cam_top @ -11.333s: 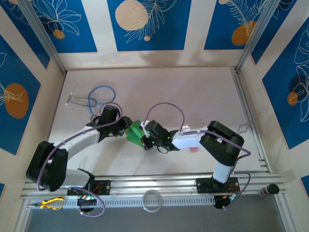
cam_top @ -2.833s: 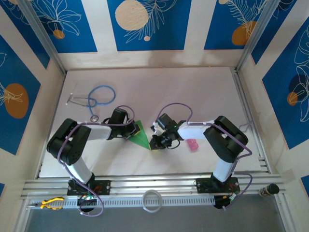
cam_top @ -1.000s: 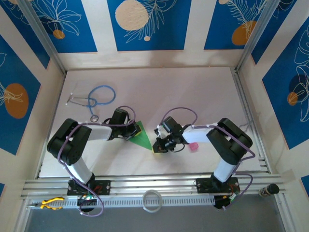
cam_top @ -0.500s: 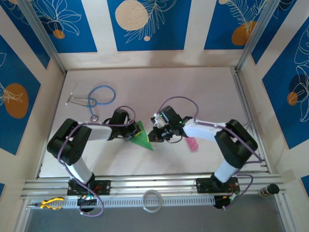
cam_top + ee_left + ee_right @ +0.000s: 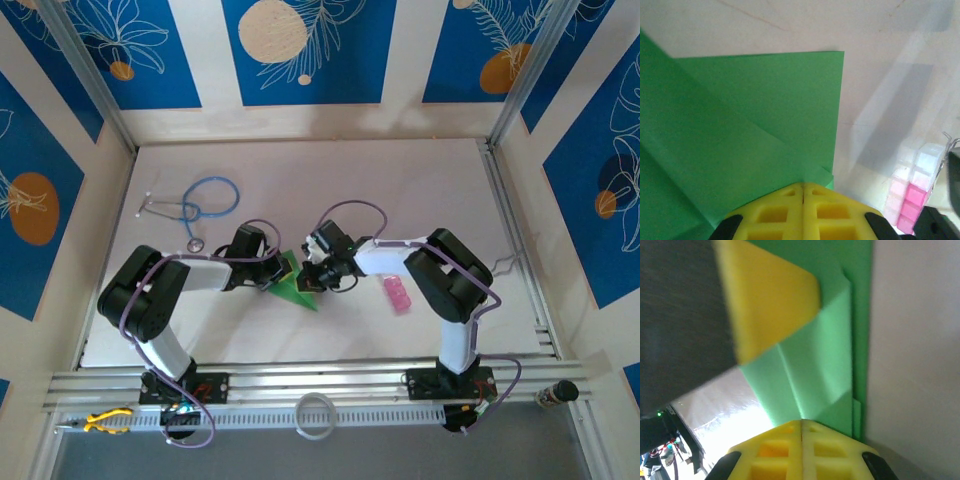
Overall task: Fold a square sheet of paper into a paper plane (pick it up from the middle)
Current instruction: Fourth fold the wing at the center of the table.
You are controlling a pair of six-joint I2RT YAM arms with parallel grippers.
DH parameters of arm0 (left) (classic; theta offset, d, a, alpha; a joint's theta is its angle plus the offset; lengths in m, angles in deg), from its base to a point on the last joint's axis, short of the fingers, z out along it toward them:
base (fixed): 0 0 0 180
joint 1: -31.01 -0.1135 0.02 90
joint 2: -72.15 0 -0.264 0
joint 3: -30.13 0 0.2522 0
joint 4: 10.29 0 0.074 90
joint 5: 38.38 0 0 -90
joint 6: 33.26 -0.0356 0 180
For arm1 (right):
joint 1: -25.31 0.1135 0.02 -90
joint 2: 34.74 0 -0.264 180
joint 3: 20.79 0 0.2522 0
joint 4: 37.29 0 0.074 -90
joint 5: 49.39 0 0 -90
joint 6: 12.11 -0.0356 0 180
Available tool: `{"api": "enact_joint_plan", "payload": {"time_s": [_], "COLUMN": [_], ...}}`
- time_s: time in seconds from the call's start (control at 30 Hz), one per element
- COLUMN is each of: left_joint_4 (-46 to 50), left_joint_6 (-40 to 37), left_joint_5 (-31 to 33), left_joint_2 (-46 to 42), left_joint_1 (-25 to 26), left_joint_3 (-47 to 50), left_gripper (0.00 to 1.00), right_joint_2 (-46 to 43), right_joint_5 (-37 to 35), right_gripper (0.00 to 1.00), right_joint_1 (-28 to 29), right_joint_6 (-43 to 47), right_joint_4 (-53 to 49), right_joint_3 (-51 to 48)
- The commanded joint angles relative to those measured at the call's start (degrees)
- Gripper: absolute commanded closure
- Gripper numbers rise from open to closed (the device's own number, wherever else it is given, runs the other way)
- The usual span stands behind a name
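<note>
We judge the folding to be partway done: the green paper (image 5: pixel 296 292) is no longer a square but a flat pointed wedge, lying on the pale worktop (image 5: pixel 400 190) toward its near edge and a little left of the midline between the side edges, its sharp tip aimed at the near edge. Both arms meet over it. The left pincer (image 5: pixel 802 187) is clenched, its two yellow pads meeting along a thin seam at the paper's folded corner, and the right pincer (image 5: pixel 802 424) is clenched the same way on the opposite side. In neither wrist view can we tell whether a layer is nipped in that seam or the tips merely bear down on the sheet. The step in hand looks to us like setting a crease, one tip pinning while the other presses. The paper is thin, matte and evenly bright, with crisp straight edges. The left wrist view shows a diagonal fold line crossing stacked layers, and the right wrist view shows a paler flap standing slightly proud of the layer beneath, so that fold seems not yet flat. The pads are hard-looking yellow plastic with moulded square recesses, and the worktop is smooth with a faint sheen, so we expect the sheet to slide easily. The next move probably calls for steady downward pinning from one side and a light stroke along the fold from the other, staying away from the compartmented, translucent pink box (image 5: pixel 397 294) to the right
</note>
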State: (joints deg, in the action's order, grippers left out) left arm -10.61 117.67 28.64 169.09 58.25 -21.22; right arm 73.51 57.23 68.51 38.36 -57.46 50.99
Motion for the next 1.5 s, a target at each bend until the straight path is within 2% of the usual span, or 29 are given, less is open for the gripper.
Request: {"api": "enact_joint_plan", "payload": {"time_s": [0.0,0.13,0.33,0.5,0.73,0.87,0.93,1.13,1.47], "left_joint_4": [2.1,2.1,5.1,9.2,6.1,6.4,6.2,-2.2,5.3], "left_joint_6": [-1.6,-3.4,-5.5,-5.1,-2.1,-1.6,-2.0,-1.5,-6.3], "left_joint_5": [0.9,-0.6,-1.2,-0.4,0.0,2.1,3.1,-0.7,-0.9], "left_joint_2": [1.4,0.5,-5.4,-8.7,-4.9,-1.4,0.0,3.4,2.9], "left_joint_1": [0.0,0.0,0.2,1.5,4.5,4.5,4.1,0.5,-3.5], "left_joint_3": [0.7,-1.0,-2.8,-1.6,0.1,0.5,0.8,3.7,-1.0], "left_gripper": [0.96,0.95,0.91,0.93,0.95,0.96,0.97,0.95,0.95], "right_joint_2": [2.3,2.4,1.5,1.5,1.7,2.2,2.6,2.7,2.9], "right_joint_5": [2.8,1.2,-0.6,-0.9,-1.6,-1.7,-2.1,-3.0,-4.1], "right_gripper": [0.98,0.98,0.98,0.98,0.98,0.98,0.98,0.98,0.99], "right_joint_1": [-1.0,-0.6,-0.7,-0.8,-0.8,-0.8,-0.8,-0.7,-0.7], "right_joint_6": [-1.3,-1.6,-1.8,-2.6,-3.1,-3.1,-3.0,-2.7,-2.3], "right_joint_4": [-0.3,-0.2,-1.4,-1.4,-1.8,-2.1,-2.8,-3.8,-4.7], "right_joint_3": [-3.2,-6.2,-5.9,-5.5,-5.3,-5.2,-5.0,-5.4,-5.9]}}
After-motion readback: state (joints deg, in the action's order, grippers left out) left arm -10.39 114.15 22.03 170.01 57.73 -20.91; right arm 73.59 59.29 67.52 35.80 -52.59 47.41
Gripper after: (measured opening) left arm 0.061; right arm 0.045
